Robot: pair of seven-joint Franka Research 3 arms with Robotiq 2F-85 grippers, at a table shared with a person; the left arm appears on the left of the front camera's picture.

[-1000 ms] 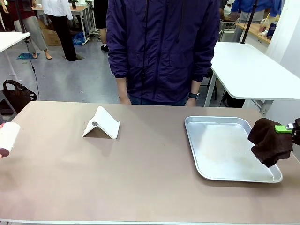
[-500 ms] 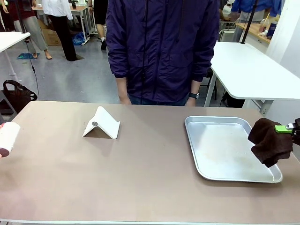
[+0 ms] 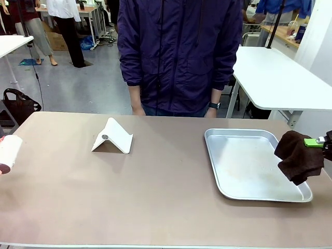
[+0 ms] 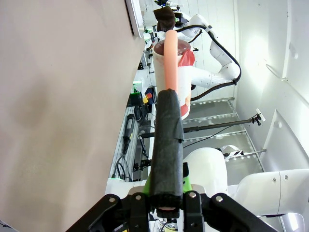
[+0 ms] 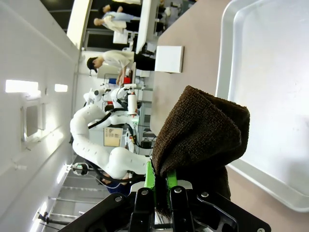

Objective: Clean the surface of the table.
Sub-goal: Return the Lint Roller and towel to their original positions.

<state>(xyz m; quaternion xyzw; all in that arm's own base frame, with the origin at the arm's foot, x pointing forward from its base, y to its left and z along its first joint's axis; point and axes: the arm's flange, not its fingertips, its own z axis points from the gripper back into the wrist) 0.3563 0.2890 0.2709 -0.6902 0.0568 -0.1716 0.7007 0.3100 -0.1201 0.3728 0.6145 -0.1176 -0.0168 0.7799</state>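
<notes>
Nothing has moved since the earlier frames. Right hand stays clamped on a soft dark-brown terry cloth, beside a shiny metal tray. Left hand grips a black foam-handled lint roller. Beyond both spreads the stiff, smooth brownish-taupe surface, wiped rather than held.

Person in dark purple zipped jacket, black wristwatch, white jointed robot arm, black gripper with green pads

Robotics lab: white worktables, concrete floor
</notes>
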